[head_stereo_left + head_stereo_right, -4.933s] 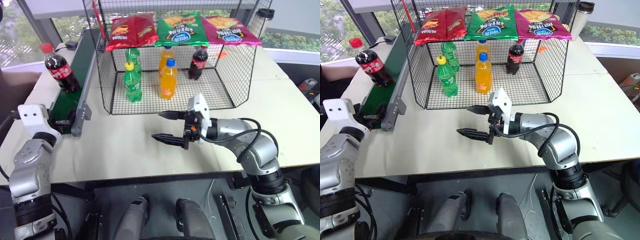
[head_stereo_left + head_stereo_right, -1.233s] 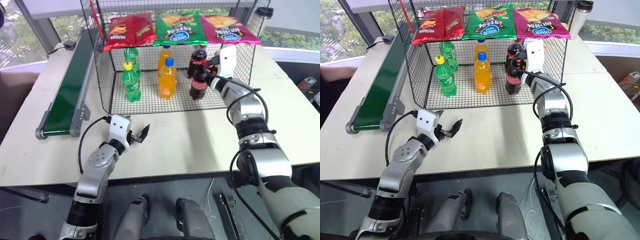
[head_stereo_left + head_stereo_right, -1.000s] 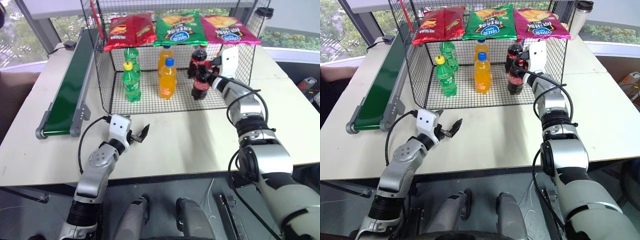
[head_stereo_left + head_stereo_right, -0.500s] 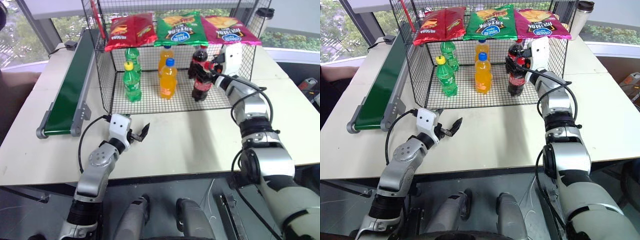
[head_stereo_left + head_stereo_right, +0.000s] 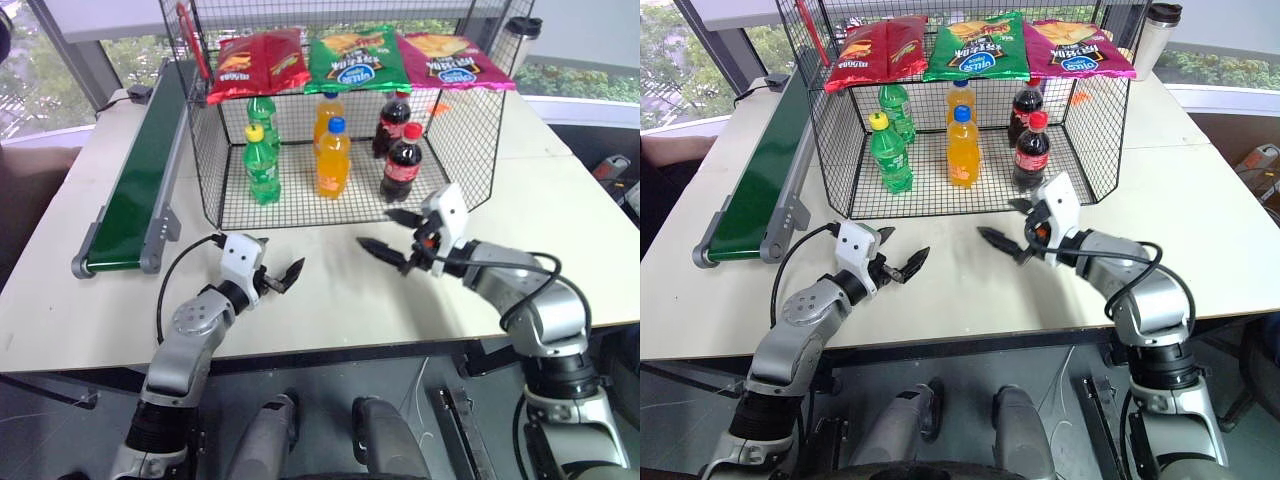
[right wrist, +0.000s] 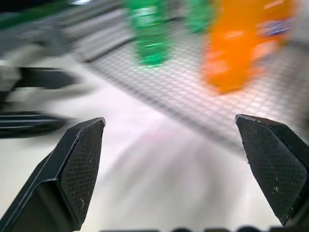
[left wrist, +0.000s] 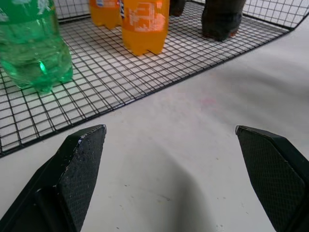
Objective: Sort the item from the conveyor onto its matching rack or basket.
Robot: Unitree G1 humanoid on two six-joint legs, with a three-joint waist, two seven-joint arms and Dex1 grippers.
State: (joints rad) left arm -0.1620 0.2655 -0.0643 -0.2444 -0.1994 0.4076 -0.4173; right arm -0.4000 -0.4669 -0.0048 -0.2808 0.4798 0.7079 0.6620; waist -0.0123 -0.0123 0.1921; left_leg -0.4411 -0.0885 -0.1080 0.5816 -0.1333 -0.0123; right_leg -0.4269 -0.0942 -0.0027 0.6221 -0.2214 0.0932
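The item, a cola bottle (image 5: 403, 162) with a red cap, stands upright on the mesh floor at the front right of the black wire basket (image 5: 211, 172). Its twin (image 5: 390, 124) stands just behind it. The green conveyor (image 5: 135, 185) at the left carries nothing. My right gripper (image 5: 374, 228) hangs open and empty over the table just in front of the basket, apart from the bottle. My left gripper (image 5: 282, 260) is open and empty low over the table, facing the basket's front edge (image 7: 159, 89).
Two green soda bottles (image 5: 264, 160) and two orange ones (image 5: 333, 155) stand in the basket left of the colas. Red (image 5: 262, 60), green (image 5: 358, 55) and pink (image 5: 455, 45) chip bags lie on the rack above. A tumbler (image 5: 520, 35) stands at the back right.
My right gripper has opened, let go of the cola bottle inside the basket and drawn back out to the table in front. The bottle stays standing. The left gripper has moved from the conveyor to over the table in front of the basket.
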